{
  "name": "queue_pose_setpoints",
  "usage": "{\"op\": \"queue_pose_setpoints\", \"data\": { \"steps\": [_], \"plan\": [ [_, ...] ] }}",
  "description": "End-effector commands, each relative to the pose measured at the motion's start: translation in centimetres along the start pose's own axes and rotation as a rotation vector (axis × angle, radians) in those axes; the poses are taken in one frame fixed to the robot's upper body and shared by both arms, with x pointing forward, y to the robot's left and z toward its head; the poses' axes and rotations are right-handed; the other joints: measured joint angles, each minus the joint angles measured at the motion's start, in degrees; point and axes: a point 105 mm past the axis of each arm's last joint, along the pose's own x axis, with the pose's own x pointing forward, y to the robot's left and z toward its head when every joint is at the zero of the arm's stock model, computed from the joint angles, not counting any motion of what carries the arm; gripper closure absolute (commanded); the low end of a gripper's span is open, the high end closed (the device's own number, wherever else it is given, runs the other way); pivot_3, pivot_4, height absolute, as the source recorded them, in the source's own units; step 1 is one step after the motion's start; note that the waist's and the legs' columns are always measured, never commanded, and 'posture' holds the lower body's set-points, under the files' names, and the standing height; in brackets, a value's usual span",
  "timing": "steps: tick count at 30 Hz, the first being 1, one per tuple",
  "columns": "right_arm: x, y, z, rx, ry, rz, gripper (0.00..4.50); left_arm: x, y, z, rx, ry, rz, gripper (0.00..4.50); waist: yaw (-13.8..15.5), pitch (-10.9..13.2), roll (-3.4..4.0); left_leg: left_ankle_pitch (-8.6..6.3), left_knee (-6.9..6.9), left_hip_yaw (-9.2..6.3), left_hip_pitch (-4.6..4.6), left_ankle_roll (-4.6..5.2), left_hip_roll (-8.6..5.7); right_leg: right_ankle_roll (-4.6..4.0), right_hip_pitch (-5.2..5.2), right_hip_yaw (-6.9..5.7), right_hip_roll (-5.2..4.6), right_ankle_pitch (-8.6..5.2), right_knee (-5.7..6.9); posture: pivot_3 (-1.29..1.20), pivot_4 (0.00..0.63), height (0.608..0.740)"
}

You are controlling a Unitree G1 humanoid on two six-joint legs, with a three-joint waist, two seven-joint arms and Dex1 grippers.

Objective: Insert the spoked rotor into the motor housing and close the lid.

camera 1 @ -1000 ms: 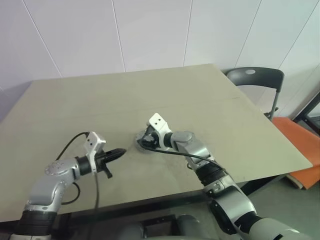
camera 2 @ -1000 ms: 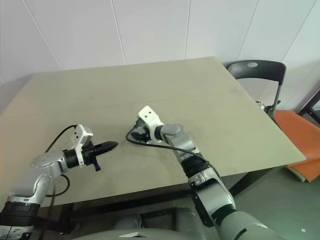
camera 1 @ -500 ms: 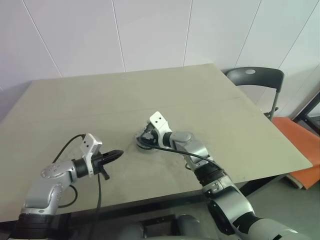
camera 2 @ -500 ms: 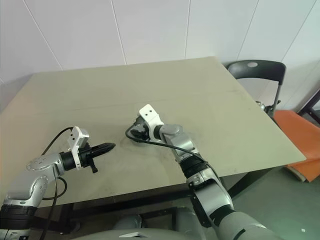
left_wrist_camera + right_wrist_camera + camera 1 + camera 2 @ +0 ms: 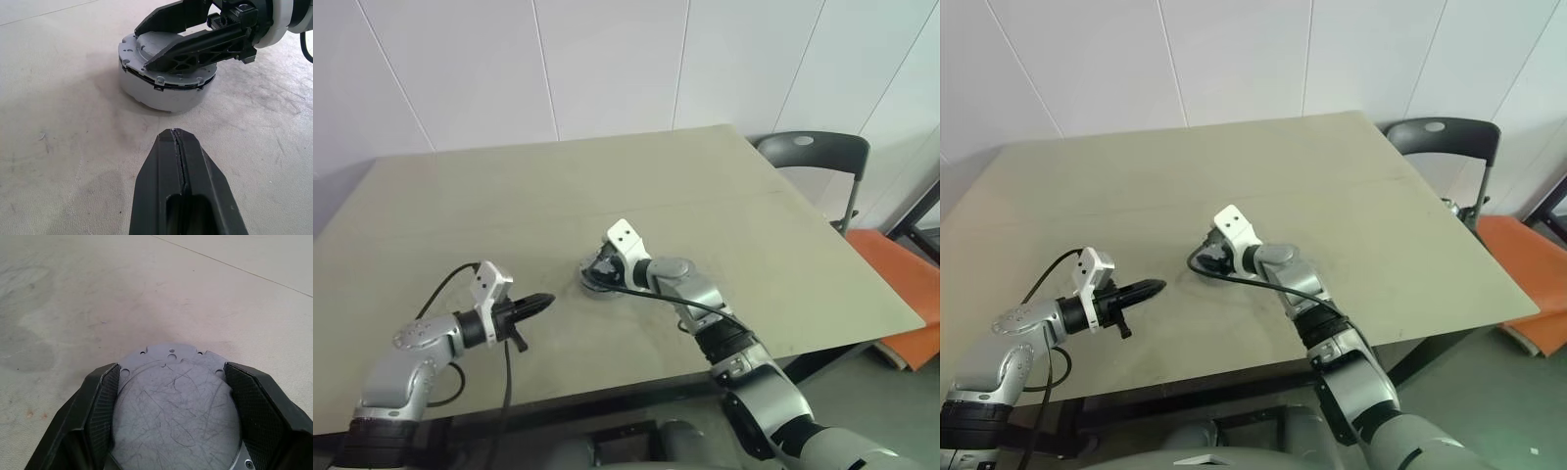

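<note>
Left gripper (image 5: 180,142) hangs pinched shut and empty, just short of the housing (image 5: 166,90) on the table (image 5: 460,206). Across it, my right gripper (image 5: 171,396) straddles the lid (image 5: 171,382) with fingers spread wide. I judge the lid not fully seated, though I can't tell whether the fingers touch it. Next: work the lid down onto the housing. A chair (image 5: 813,157) stands well apart.

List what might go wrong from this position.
1. The right claw straddles the lid on the motor housing; squeezing or lifting unevenly might tilt the lid or drag the housing across the table.
2. Nothing braces the housing: the left claw is shut and stands apart from it, so it may slide when pushed.
</note>
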Motion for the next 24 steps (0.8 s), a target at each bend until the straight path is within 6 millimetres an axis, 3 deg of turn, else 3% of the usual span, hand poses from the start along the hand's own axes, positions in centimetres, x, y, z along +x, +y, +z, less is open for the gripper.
{"op": "queue_pose_setpoints", "data": {
  "steps": [1,18,24],
  "plan": [
    [-0.1,-0.4,1.2,-0.017,-0.039,-0.024,1.43,-0.5,0.3,1.3,0.035,-0.036,0.017,4.5,0.0,0.0,0.0,0.0,0.0,0.0,0.0,0.0,0.0,0.0,0.0,0.0,0.0,0.0,0.0,0.0,0.0,0.74],
    [-0.1,-0.4,-0.8,-0.108,0.04,-0.033,1.43,-0.6,0.4,1.2,0.037,-0.035,0.026,4.5,0.0,0.0,0.0,0.0,0.0,0.0,0.02,0.0,0.0,0.01,0.02,0.0,0.01,-0.01,0.0,0.0,0.0,0.74],
    [-0.3,0.0,-3.3,-0.058,0.129,0.007,1.43,-0.5,0.5,1.2,0.035,-0.037,0.027,4.5,0.06,-0.04,0.0,0.0,0.0,0.0,0.05,0.0,0.0,0.01,0.06,-0.01,0.02,-0.01,-0.01,0.0,0.0,0.74]
  ]
}}
